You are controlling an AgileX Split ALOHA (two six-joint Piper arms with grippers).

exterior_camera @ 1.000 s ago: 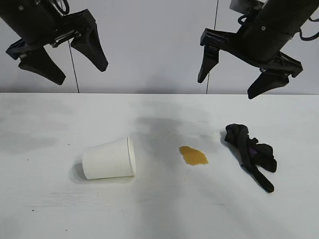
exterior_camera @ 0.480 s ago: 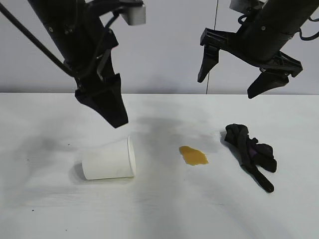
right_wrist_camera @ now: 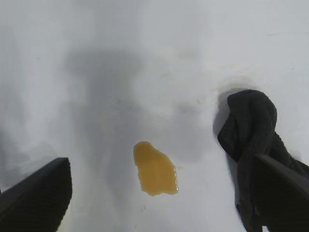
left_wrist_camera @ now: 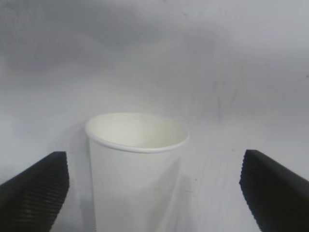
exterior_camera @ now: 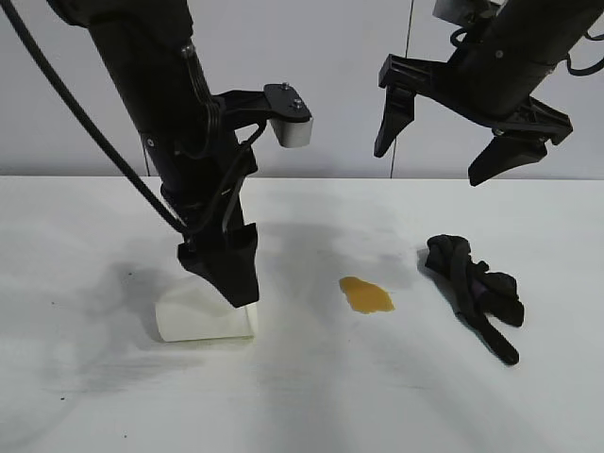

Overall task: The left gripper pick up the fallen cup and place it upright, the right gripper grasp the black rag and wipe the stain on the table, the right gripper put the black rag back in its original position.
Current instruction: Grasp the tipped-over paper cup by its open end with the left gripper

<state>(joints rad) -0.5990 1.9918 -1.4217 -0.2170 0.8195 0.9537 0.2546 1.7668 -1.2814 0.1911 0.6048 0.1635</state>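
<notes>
White tapered paper cup with rolled rim (exterior_camera: 193, 316) is on its side on the wide flat white tabletop (exterior_camera: 94, 396), left of centre, rim end facing the stain side. Left wrist view looks slantwise at its open mouth (left_wrist_camera: 136, 133).

Black two-fingered left gripper (exterior_camera: 226, 274) points steeply down right over the cup's rim end, its near finger covering that end in the exterior view. Fingers (left_wrist_camera: 34, 193) spread wide, one on each side of the cup, clear gaps both sides in the wrist view, nothing pinched. The tips don't touch the table.

Small amber-brown irregular oval stain (exterior_camera: 366, 294) sits just right of the cup, apart from it, about mid-table. Also in the right wrist view (right_wrist_camera: 155, 169).

Bunched black cloth rag with a long thin tail (exterior_camera: 475, 291) lies right of the stain, not touching it, tail running toward the near edge.

Black right gripper with grey box at the wrist (exterior_camera: 444, 151) hangs high above the gap between stain and rag. Fingers (exterior_camera: 391, 118) spread wide, empty.
</notes>
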